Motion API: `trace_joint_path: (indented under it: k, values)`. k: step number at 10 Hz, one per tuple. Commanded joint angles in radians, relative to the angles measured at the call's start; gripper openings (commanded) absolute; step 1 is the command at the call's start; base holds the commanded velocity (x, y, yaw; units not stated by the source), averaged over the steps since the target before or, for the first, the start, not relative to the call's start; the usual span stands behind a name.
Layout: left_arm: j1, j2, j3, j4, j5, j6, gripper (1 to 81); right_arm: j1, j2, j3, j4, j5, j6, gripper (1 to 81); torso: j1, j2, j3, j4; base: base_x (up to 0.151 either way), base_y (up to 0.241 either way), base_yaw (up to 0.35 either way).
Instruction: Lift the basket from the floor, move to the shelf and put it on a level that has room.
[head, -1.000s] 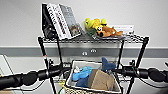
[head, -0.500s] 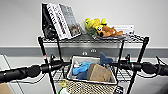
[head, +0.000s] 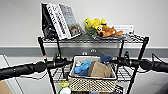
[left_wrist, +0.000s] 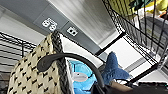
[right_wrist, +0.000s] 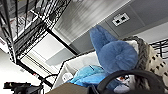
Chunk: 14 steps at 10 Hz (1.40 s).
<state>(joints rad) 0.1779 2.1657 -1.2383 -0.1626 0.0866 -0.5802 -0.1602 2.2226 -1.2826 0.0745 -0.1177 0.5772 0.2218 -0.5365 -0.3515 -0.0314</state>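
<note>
The beige woven basket (head: 92, 83) with a dark rim hangs between my two arms at the black wire shelf (head: 141, 47). Its far end reaches over the grey mesh level (head: 125, 75) second from the top. My left gripper (head: 65, 62) is shut on the basket's left rim (left_wrist: 58, 50), and my right gripper (head: 117, 61) is shut on the right rim (right_wrist: 143, 53). Inside lie a blue plush shark (right_wrist: 112, 52), a light blue toy (head: 82, 67) and a brown box (head: 100, 70). The floor is hidden below the basket.
Books (head: 60, 21) lean on the top tier beside yellow and orange plush toys (head: 102, 28). A grey wall band with outlets (head: 93, 50) runs behind the rack. A white and green object (head: 65, 90) sits on a lower tier, left of the basket.
Both arms have risen a little and carried the basket up and farther in over the second tier. The shelf itself has not shifted in the picture.
</note>
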Motion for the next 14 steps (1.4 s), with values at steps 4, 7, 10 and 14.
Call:
trace_joint_path:
  k: [4, 7, 10, 14]
  values:
    - [-0.251, 0.129, -0.202, -0.008, -0.013, -0.003, 1.0, 0.211, 0.128, -0.179, -0.018, 0.073, -0.008, 1.0, 0.0, 0.001, 0.0, 0.0, 0.0, 0.0, 0.0]
    - [-0.272, 0.186, -0.287, -0.003, 0.022, -0.004, 1.0, 0.236, 0.177, -0.254, -0.03, 0.069, -0.008, 1.0, 0.001, 0.001, 0.0, 0.0, 0.0, 0.0, 0.0]
    - [-0.272, 0.227, -0.343, 0.037, 0.059, -0.003, 1.0, 0.231, 0.225, -0.341, -0.051, 0.067, -0.008, 1.0, 0.001, 0.001, -0.001, 0.0, 0.0, 0.0, 0.0]
    - [-0.274, 0.306, -0.512, 0.054, 0.07, -0.003, 1.0, 0.241, 0.297, -0.453, -0.071, 0.038, -0.008, 1.0, 0.001, 0.002, -0.001, 0.0, 0.0, 0.0, 0.0]
